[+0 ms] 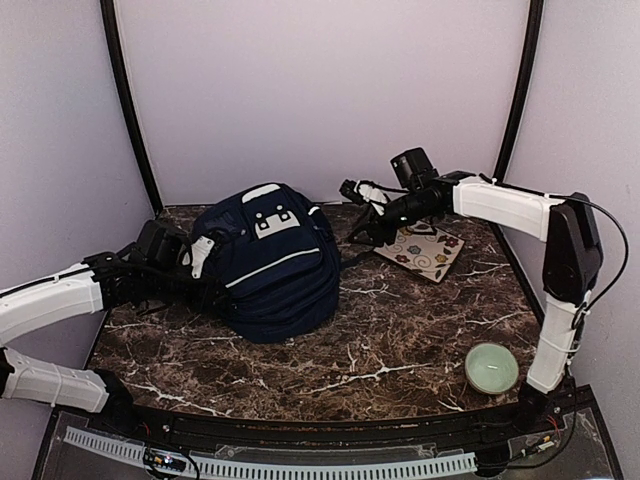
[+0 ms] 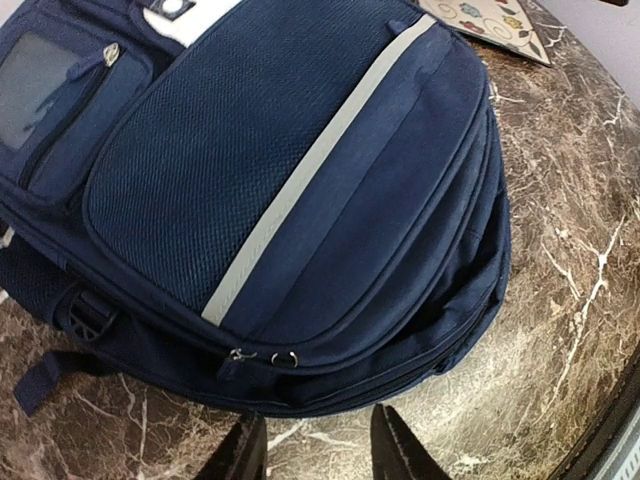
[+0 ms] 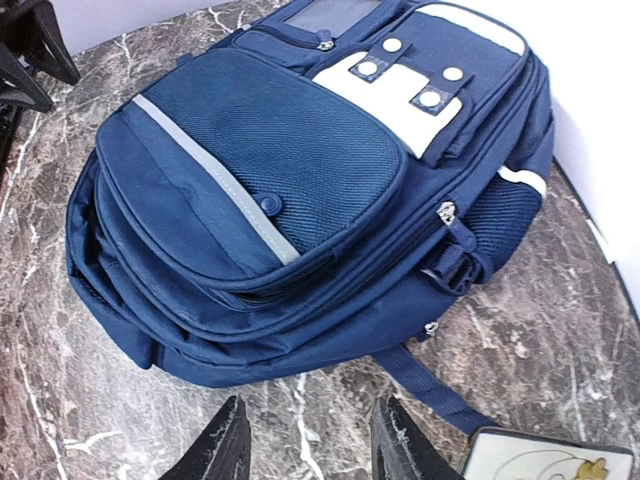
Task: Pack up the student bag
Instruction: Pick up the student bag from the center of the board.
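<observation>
— While the student bag [image 1: 270, 265] lies flat on the marble table [image 1: 400, 340], front pocket up, toward the back left, where do the two pincers stand?
— One on each side of it. The left gripper [image 2: 320, 425] hangs low at the bag's left edge. Its fingers are apart with only bare marble between them, and the tips stop just short of the navy fabric, by the zipped seam.
— Holding anything?
— Nothing. The right gripper [image 3: 310, 405] is the same: fingers spread, empty, over the marble just beside the bag's right flank. A dark strap [image 3: 430, 385] runs out from the bag toward its right finger.
— Touching it?
— I cannot tell from the wrist view; it looks just clear.
— And around them?
— A flowered tile [image 1: 420, 250] lies near the right gripper, right of the bag, and a green bowl [image 1: 492, 368] sits well apart at the front right.
</observation>
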Motion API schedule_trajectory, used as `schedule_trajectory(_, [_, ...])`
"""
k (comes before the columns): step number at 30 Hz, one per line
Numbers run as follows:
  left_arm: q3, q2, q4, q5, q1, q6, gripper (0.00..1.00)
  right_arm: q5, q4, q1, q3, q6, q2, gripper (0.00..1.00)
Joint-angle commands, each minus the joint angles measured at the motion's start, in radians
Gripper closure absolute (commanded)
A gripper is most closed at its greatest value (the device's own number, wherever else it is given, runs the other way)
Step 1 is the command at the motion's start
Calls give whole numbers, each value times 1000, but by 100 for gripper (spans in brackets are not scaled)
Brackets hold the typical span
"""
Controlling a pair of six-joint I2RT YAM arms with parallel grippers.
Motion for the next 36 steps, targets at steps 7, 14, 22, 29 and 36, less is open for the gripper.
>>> schedule_trajectory(7, [-141, -8, 176, -55, -2, -50, 61, -148, 4, 12, -31, 44, 31, 58])
schedule_trajectory(14, [-258, -68, 385, -23, 1, 34, 61, -189, -8, 37, -38, 38, 28, 57])
schedule_trajectory(22, [-186, 16, 272, -72, 4, -7, 63, -149, 14, 81, 23, 83, 54, 58])
schedule_trajectory(29, [-84, 93, 10, -123, 22, -39, 62, -126, 6, 139, 50, 96, 113, 60])
schedule_trajectory(36, [-56, 190, 68, -125, 50, 85, 62, -141, 9, 155, 38, 97, 108, 60])
